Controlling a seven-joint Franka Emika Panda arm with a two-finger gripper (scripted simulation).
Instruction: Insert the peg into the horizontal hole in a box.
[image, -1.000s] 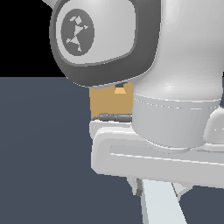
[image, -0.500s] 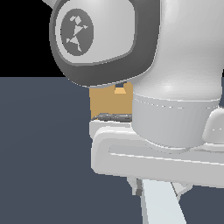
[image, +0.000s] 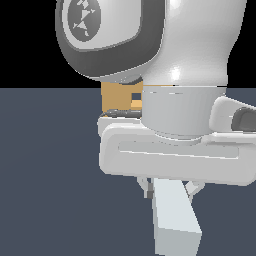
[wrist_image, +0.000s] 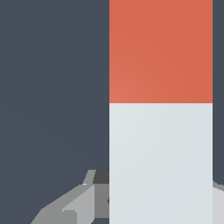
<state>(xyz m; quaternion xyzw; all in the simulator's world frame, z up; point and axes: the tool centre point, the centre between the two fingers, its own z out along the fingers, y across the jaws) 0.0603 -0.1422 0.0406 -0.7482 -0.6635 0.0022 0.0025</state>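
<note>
My gripper (image: 170, 188) is shut on the peg (image: 174, 216), a pale grey-white square bar whose near end sticks out below the hand in the exterior view. In the wrist view the peg (wrist_image: 160, 131) runs away from the gripper (wrist_image: 160, 205) and ends in an orange-red section. The grey fingers (wrist_image: 87, 202) sit on either side of the bar. The tan box (image: 117, 98) stands behind the arm and is mostly hidden by it. A small dark patch on its face is the hole (image: 135, 96), partly covered by the wrist.
The large white and grey arm link (image: 110, 35) fills the upper part of the exterior view and blocks most of the box. A dark blue-grey floor (image: 45, 175) lies all around.
The hand and the held peg have risen a little in the exterior view. The box has stayed where it was.
</note>
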